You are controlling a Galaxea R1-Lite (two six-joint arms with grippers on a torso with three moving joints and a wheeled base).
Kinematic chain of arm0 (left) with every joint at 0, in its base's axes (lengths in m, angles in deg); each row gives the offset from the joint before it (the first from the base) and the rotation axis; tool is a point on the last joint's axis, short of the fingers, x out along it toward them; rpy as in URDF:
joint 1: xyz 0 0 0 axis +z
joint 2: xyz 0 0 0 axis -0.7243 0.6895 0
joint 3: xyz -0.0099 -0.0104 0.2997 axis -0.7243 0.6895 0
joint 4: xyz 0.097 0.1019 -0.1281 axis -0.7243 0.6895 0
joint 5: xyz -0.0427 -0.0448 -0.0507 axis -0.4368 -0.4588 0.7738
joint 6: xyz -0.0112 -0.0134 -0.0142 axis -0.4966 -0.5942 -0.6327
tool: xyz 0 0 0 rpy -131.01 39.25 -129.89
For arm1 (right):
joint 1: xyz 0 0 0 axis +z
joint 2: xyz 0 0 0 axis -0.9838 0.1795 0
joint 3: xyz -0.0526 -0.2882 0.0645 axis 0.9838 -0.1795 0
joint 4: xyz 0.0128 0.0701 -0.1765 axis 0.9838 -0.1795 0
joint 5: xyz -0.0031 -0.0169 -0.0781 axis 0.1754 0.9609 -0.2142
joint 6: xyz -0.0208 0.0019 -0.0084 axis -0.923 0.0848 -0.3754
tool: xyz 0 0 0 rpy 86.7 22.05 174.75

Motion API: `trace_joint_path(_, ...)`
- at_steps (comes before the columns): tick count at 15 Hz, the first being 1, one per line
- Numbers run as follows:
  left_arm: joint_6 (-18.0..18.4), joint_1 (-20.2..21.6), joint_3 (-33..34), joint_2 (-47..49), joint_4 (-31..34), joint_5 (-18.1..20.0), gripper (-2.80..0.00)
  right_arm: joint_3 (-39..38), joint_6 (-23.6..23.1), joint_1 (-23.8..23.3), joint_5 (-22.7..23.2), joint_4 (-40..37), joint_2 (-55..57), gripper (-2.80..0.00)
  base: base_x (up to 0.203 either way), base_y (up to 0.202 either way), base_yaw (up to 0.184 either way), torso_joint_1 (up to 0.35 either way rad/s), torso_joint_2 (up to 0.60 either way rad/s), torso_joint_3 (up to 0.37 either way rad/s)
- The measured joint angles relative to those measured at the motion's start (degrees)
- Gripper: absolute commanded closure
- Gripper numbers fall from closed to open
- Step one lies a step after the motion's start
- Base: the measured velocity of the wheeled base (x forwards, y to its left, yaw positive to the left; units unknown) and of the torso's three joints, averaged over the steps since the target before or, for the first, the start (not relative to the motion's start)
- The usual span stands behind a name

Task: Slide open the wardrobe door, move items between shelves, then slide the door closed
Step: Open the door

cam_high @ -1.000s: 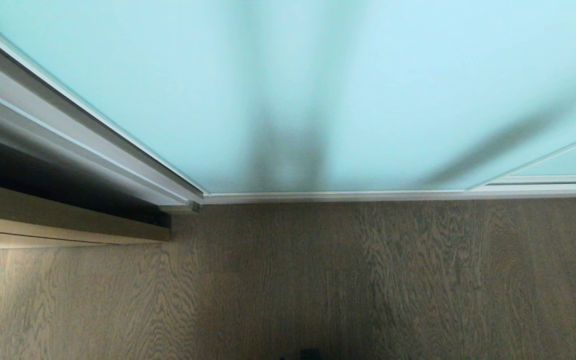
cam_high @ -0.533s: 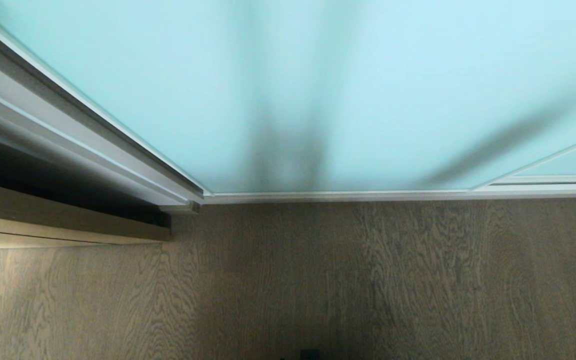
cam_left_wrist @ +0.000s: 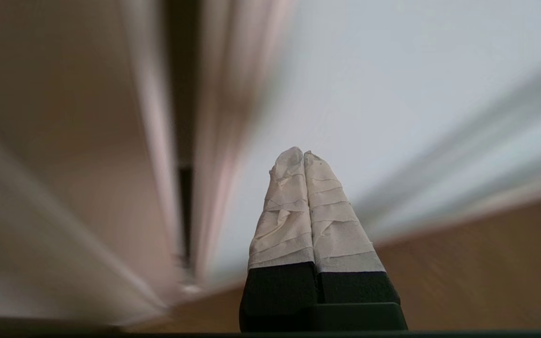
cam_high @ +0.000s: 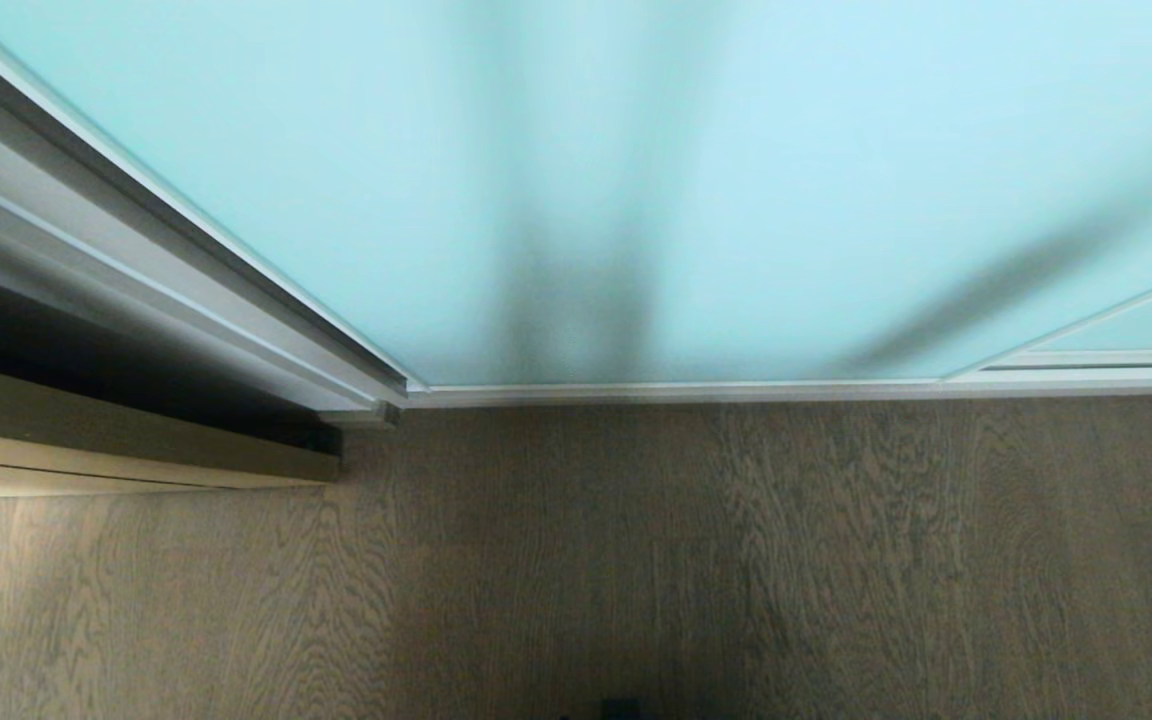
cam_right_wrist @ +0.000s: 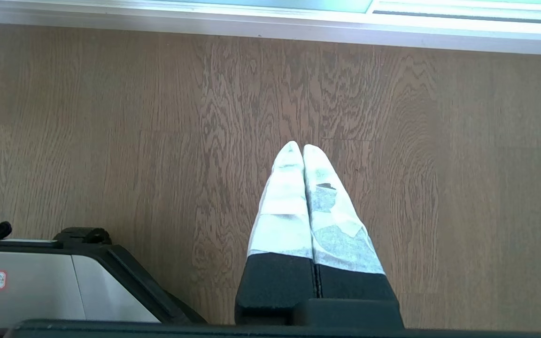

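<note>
Door first: sliding wardrobe door [cam_high: 736, 170], frosted pale blue-green glass in a thin white-silver frame, fills the upper part of the head view, standing closed ahead of the robot with its bottom rail meeting the floor [cam_high: 736, 560]. A second frosted panel [cam_high: 1146, 325] shows at the far right behind its edge. Dark soft shadows fall on the glass. Basket, gift bag and shelves not in view.

Left of the door, the silver frame edge [cam_high: 136, 260] runs diagonally, then a dark gap and a light wood cabinet front [cam_high: 86, 440] low on the left. Floor is brown wood grain.

Neither arm shows in the head view.

Left gripper [cam_left_wrist: 303, 152]: tape-wrapped fingers [cam_left_wrist: 282, 220] pressed together, holding nothing, pointing toward the door's frosted glass near its frame edge; not clear whether the tips touch anything. Background there is heavily blurred.

Right gripper [cam_right_wrist: 297, 145]: taped fingers [cam_right_wrist: 284, 211] pressed together, empty, hanging above bare floor, well apart from the door's bottom rail [cam_right_wrist: 270, 21]. Part of the robot's base [cam_right_wrist: 40, 286], grey with black trim, sits beside it.
</note>
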Motion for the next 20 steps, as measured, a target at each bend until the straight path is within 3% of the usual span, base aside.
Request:
trace_joint_path(2, 0.3, 2.1, -1.8, -0.1, 0.7, -3.5, 0.0, 0.0, 0.0, 0.0, 0.0, 0.0, 0.0, 0.0, 0.0, 0.0, 0.0, 0.0, 0.0, 0.0)
trace_joint_path(6, 4.5, 5.6, -3.0, 0.1, 3.6, -4.5, 0.0, 0.0, 0.0, 0.0, 0.0, 0.0, 0.0, 0.0, 0.0, 0.0, 0.0, 0.0, 0.0, 0.0)
trace_joint_path(11, 5.7, 9.1, -3.6, 0.6, 4.7, -4.6, 0.0, 0.0, 0.0, 0.0, 0.0, 0.0, 0.0, 0.0, 0.0, 0.0, 0.0, 0.0, 0.0, 0.0)
trace_joint_path(20, 4.7, 9.9, -3.9, 3.7, 4.2, -4.3, 0.0, 0.0, 0.0, 0.0, 0.0, 0.0, 0.0, 0.0, 0.0, 0.0, 0.0, 0.0, 0.0, 0.0)
